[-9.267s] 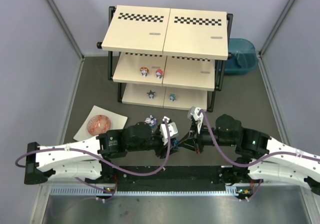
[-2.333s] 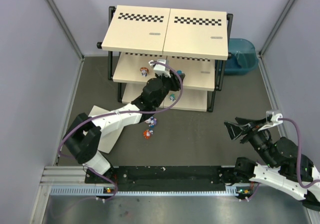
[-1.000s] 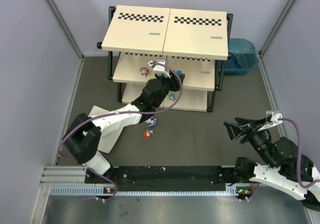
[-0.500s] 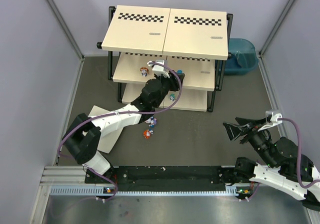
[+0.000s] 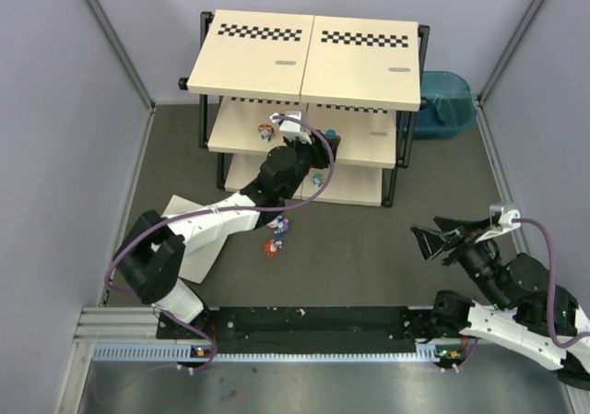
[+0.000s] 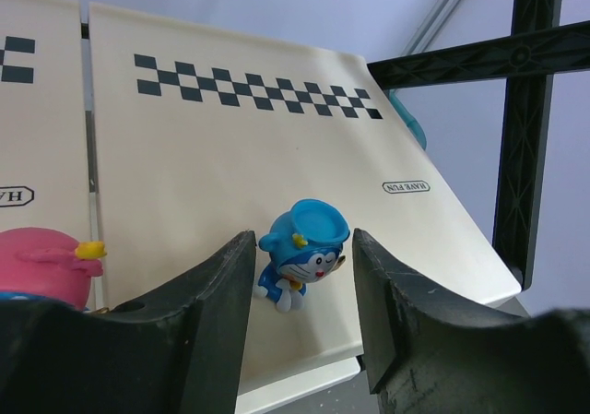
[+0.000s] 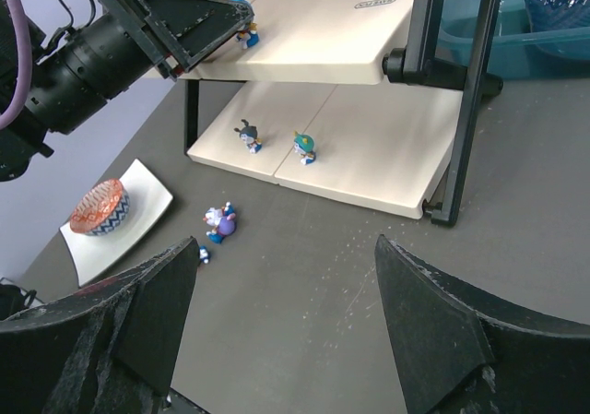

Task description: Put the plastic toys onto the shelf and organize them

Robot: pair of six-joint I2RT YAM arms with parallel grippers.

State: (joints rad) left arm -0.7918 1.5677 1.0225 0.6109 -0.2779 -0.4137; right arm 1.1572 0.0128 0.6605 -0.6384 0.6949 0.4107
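Top view: the left gripper [image 5: 323, 147] reaches under the top board of the shelf [image 5: 369, 64], over the middle tier; its jaws cannot be judged from here. An orange toy [image 5: 266, 132] stands on that tier, off to its left. A teal toy [image 5: 318, 180] sits on the bottom tier just below it. Two floor toys [image 5: 277, 235] lie on the table [image 5: 369, 248] under its arm. The right gripper [image 5: 431, 234] hangs well to the right of the shelf, jaws spread, nothing in them. A tub [image 5: 447, 100] sits beyond it, by the shelf's right legs

Left wrist view: a blue toy [image 6: 304, 262] stands upright on the middle board between the two fingers [image 6: 217, 294]. The jaws are about half parted, with a thin gap on each side of the toy, so nothing is gripped. A pink toy [image 6: 41, 262] sits just outside the left finger, partly hidden by it

Right wrist view: the right fingers are wide apart and empty. Ahead of them, on the bottom tier, a dark toy [image 7: 249, 136] stands beside the teal one. The floor toys lie nearer, ahead and to the left. Further left is a bowl [image 7: 100, 206] on a plate [image 7: 147, 197]
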